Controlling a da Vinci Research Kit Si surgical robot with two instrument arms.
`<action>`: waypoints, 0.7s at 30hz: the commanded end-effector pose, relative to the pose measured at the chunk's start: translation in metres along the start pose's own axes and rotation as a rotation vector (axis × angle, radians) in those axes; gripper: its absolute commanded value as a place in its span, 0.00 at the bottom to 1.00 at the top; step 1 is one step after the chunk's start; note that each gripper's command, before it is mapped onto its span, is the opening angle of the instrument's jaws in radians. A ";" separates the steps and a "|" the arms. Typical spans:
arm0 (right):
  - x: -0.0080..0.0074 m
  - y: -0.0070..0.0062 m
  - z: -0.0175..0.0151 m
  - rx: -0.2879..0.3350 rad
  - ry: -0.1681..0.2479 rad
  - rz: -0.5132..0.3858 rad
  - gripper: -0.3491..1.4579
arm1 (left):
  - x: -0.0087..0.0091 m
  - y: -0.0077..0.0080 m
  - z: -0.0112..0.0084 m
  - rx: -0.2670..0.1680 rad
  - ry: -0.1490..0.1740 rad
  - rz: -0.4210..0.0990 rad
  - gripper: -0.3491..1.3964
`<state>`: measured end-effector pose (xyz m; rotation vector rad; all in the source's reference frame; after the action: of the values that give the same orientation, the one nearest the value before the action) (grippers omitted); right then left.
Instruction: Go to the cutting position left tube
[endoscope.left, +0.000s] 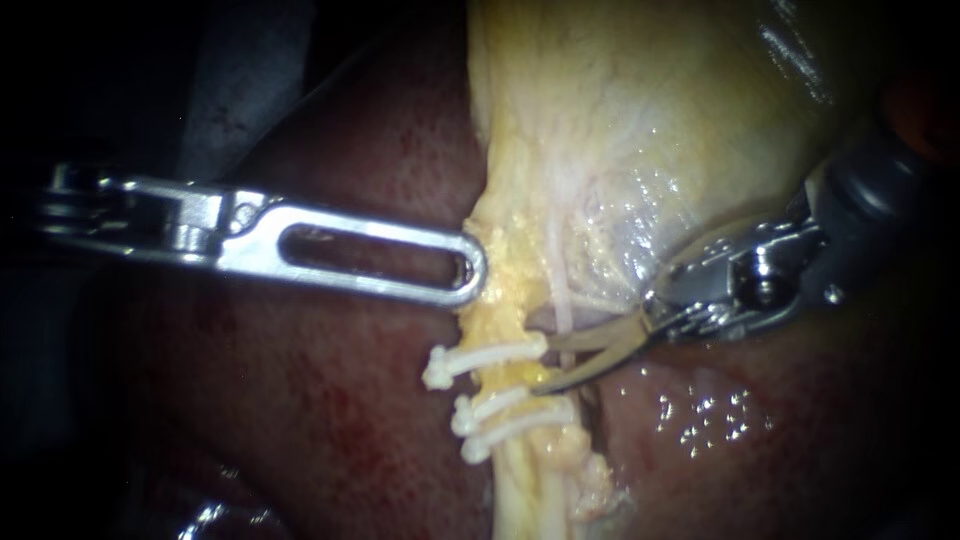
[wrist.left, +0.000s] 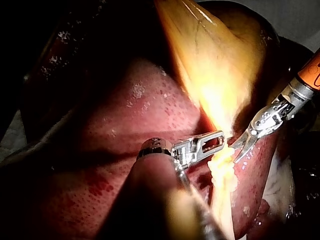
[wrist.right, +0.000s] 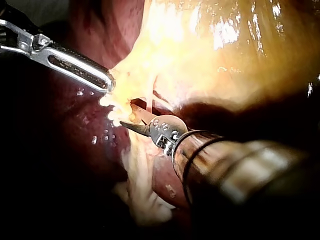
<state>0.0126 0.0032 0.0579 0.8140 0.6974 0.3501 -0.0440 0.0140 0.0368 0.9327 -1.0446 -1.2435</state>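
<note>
The main risk sits at the right instrument. Its curved blades are close against the clips, and I judge that a small drift either way would put an edge on a clip instead of on tube, loosening it or leaving too short a stump. The lower blade's point lies at the left tube, in the short gap between the top clip and the two lower clips. A second danger is the thin tube, which runs down just beside the left tube and passes the blades. Closing from here could take it too, since I cannot tell whether it lies between them or behind. Pushing the points further could also prick the liver beneath.

The blades stand moderately open with a clear wedge between them, and they hold nothing. Only the lower point seems to touch the fatty tube, and the blades are not yet astride it. The left instrument meets the fatty edge above the top clip, where the gallbladder narrows. Should it slip, the tube would likely slacken and shift against the blades.
</note>
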 end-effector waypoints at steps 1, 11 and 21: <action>0.0000 0.0001 0.0001 -0.002 0.001 0.006 0.30 | 0.0000 0.0000 0.0000 0.001 0.000 -0.001 0.00; 0.0002 0.0005 0.0018 0.022 0.065 0.008 0.30 | -0.0002 0.0001 0.0002 0.000 -0.001 -0.001 0.00; 0.0005 0.0007 0.0030 0.035 0.096 0.008 0.30 | -0.0003 0.0002 0.0002 0.000 -0.001 -0.001 0.00</action>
<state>0.0151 0.0024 0.0597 0.8377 0.7957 0.3888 -0.0441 0.0143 0.0370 0.9330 -1.0451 -1.2445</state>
